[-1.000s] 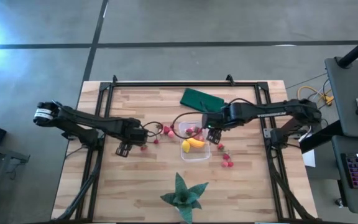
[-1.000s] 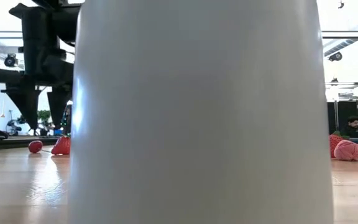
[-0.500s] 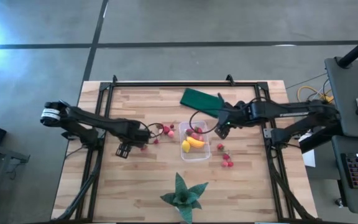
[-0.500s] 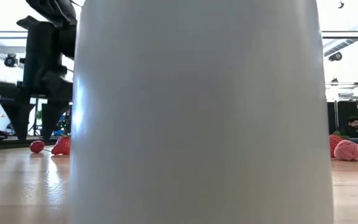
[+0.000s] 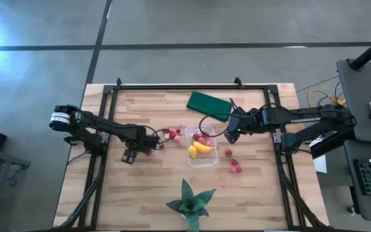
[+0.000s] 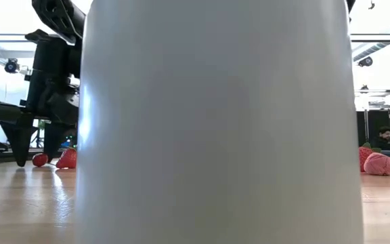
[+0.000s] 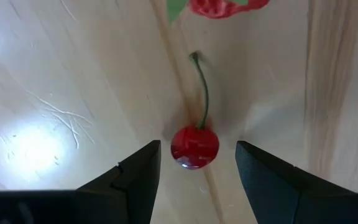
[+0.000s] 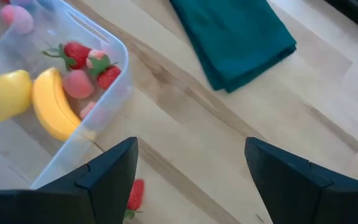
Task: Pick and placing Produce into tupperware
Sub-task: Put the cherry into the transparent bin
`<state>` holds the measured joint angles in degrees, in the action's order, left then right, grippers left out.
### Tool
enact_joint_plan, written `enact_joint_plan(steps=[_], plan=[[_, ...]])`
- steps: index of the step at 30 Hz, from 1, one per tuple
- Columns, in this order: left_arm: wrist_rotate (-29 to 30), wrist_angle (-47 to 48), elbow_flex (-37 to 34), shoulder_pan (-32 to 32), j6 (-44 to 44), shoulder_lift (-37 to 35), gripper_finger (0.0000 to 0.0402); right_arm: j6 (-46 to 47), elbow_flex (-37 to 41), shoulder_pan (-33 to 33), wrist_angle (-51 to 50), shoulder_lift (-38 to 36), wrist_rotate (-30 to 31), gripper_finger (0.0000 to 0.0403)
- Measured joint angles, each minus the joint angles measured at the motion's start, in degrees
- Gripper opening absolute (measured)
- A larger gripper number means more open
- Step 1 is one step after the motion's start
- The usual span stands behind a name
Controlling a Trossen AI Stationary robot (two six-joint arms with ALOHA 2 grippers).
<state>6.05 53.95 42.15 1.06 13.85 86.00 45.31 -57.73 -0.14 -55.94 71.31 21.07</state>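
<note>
Overhead and wrist views of the wooden tabletop (image 5: 140,187). I see the clear tub (image 5: 202,147) at the centre, holding a banana (image 8: 51,112), a lemon (image 8: 6,93) and several strawberries (image 8: 76,53). I have the left gripper (image 7: 197,163) low over the tabletop, left of the tub, its jaws spread on either side of a red cherry (image 7: 194,145) with its stem pointing away; the jaws do not touch it. More red and pink fruit (image 5: 171,135) lies between that gripper and the tub, and a few pieces (image 5: 235,167) lie right of the tub. I hold the right gripper (image 5: 229,136) just right of the tub, jaws spread and empty. A folded green cloth (image 8: 232,34) lies beyond it, and a green star-shaped leafy thing (image 5: 189,201) sits at the near edge.
</note>
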Motion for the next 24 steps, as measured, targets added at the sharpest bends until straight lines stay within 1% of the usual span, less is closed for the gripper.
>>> enact_joint_plan(steps=[4, 11, 20, 24], plan=[[0.02, -0.57, -0.06, -0.41, 0.02, 0.34, 0.0188, 0.27, 0.26, 0.0, 0.23, 0.02, -0.01, 0.029], [-0.25, -2.16, -0.31, -0.99, 0.15, 0.21, 0.0154, 0.25, 0.21, 0.0, 1.67, 0.02, -0.01, 0.0289], [-0.38, -3.22, -0.31, -1.42, 0.17, 0.34, 0.0129, 0.25, 0.3, -0.02, 2.45, 0.04, 0.01, 0.0286], [-0.38, -3.53, -0.42, -1.44, 0.13, 0.32, 0.0111, 0.34, 0.32, -0.02, 2.62, 0.07, 0.01, 0.0287]])
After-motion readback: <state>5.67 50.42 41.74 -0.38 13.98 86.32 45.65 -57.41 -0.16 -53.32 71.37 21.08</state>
